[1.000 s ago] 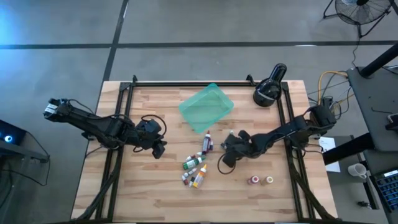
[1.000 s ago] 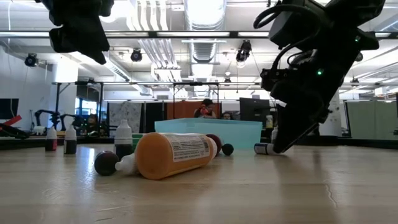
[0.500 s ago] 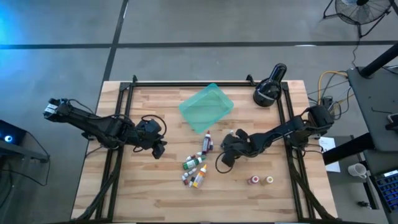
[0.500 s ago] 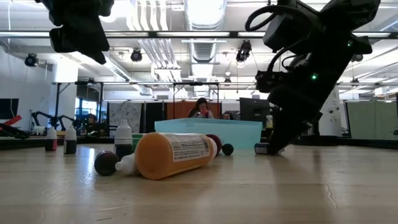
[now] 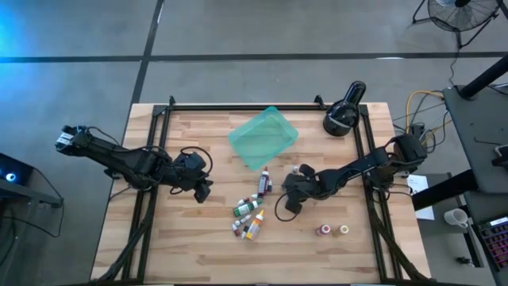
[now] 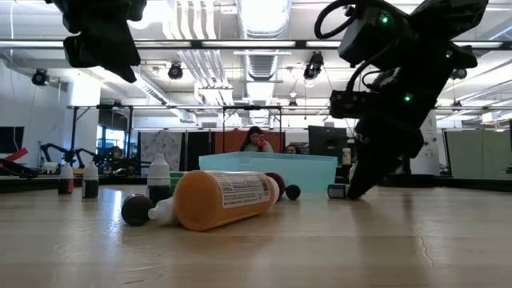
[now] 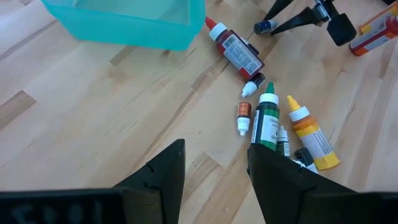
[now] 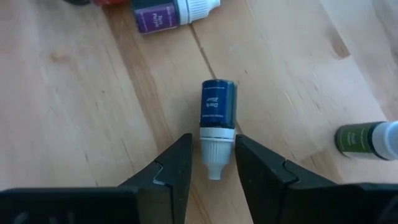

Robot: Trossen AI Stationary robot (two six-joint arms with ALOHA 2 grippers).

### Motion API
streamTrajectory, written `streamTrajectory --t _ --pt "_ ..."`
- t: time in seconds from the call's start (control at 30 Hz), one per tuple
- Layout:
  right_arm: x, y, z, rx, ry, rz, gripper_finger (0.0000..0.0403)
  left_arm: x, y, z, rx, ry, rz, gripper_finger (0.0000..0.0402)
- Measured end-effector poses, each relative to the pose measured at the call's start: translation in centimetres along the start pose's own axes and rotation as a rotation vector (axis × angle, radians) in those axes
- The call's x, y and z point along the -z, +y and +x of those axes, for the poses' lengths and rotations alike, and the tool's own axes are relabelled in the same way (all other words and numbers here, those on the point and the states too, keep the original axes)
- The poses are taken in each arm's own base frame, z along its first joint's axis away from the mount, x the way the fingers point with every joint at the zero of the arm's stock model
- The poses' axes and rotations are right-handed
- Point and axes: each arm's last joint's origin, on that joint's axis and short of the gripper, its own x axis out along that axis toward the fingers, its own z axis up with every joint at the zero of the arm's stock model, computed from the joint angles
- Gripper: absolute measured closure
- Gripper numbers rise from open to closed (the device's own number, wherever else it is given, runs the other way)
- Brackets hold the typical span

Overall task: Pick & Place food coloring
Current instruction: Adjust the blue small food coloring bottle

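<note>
High view: your right gripper (image 5: pixel 284 202) sits low beside the bottle cluster (image 5: pixel 248 218); left gripper (image 5: pixel 203 191) waits, fingers apart, empty.
Right wrist view: fingers (image 8: pixel 168 171) straddle a dark blue bottle (image 8: pixel 217 109) lying on the table (image 8: pixel 74 112), unclamped. Risk: you pinch only the tapered cap and it squirts free

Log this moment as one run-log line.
right gripper: open, straddling cap of lying dark blue bottle | left gripper: open, waiting above table | teal tray: empty
</note>
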Motion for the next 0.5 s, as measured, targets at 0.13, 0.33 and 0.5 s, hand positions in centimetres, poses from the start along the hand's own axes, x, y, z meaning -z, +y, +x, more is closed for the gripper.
streamTrajectory --t 0.13,0.33,0.5 --pt "-0.07 -0.13 0.03 -0.001 0.003 -0.001 0.0296 0.00 0.00 0.00 0.000 0.000 -0.006 0.0255" --pt "-0.05 -0.18 0.03 -0.003 0.013 -0.001 0.0321 0.00 -0.01 0.00 0.001 0.000 -0.011 0.0255" --pt "0.13 -0.29 -0.02 -0.003 0.041 -0.004 0.0342 -0.01 -0.01 0.00 0.001 -0.001 -0.020 0.0255"
